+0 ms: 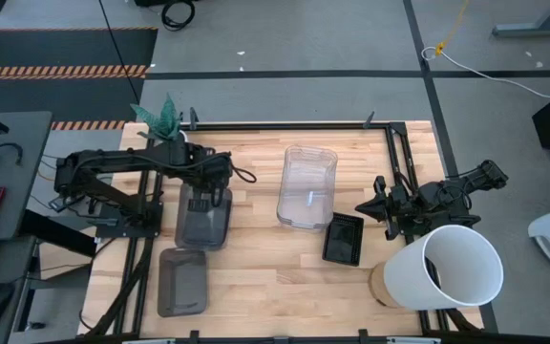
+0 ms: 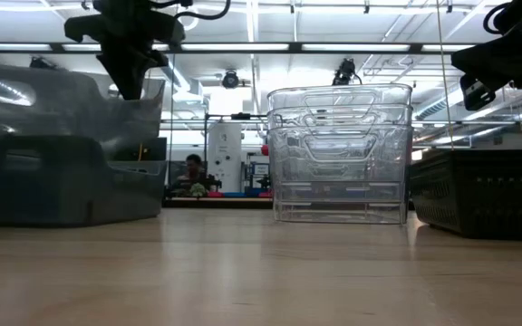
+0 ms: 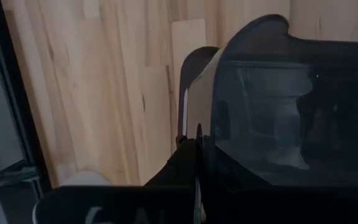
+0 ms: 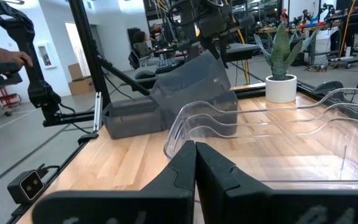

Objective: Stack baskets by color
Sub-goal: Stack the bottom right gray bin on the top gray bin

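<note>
Left gripper [image 1: 201,194] clamping tilted grey basket [image 1: 203,218], right gripper [image 1: 375,204] closed, empty, white bucket [image 1: 452,268] beside it

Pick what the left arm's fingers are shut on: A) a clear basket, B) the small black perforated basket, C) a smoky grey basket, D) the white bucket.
C: the left gripper pinches the rim of the smoky grey basket, holding it tilted beside another grey one in the right wrist view.

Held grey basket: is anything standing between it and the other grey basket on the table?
Nothing visible does. The left gripper holds the grey basket near the other grey basket; the clear baskets stand aside.
</note>
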